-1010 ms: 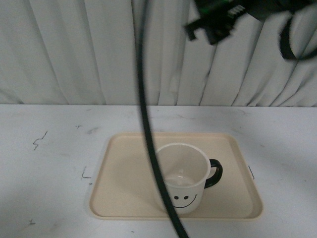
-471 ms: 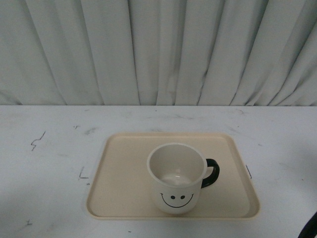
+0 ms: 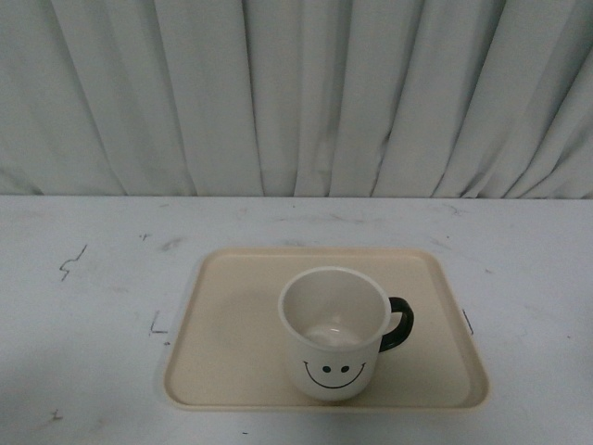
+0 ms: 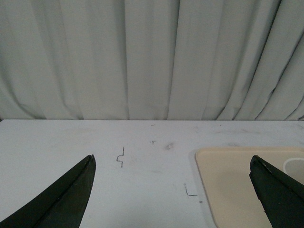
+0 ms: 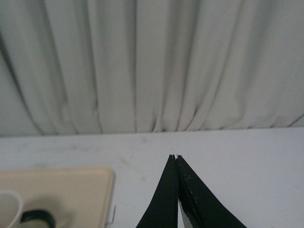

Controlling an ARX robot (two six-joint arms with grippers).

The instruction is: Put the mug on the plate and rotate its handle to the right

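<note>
The white mug point(image 3: 334, 334) stands upright on the beige plate point(image 3: 232, 315), its smiley face towards the camera. Its black handle point(image 3: 398, 324) points right. Neither arm shows in the front view. In the left wrist view my left gripper point(image 4: 172, 164) is open and empty above the table, beside a corner of the plate point(image 4: 228, 185); a sliver of the mug's rim point(image 4: 295, 165) shows. In the right wrist view my right gripper point(image 5: 175, 156) is shut and empty, apart from the plate point(image 5: 71, 190); the handle point(image 5: 35, 217) and rim point(image 5: 9, 209) show at the picture's edge.
The plate lies on a white table point(image 3: 83, 306) with small black marks point(image 3: 72, 261). A pleated white curtain point(image 3: 296, 93) hangs behind the table's far edge.
The arm and black cable that crossed the front view a second ago have left it. The mug stays on the plate with its handle to the right.
</note>
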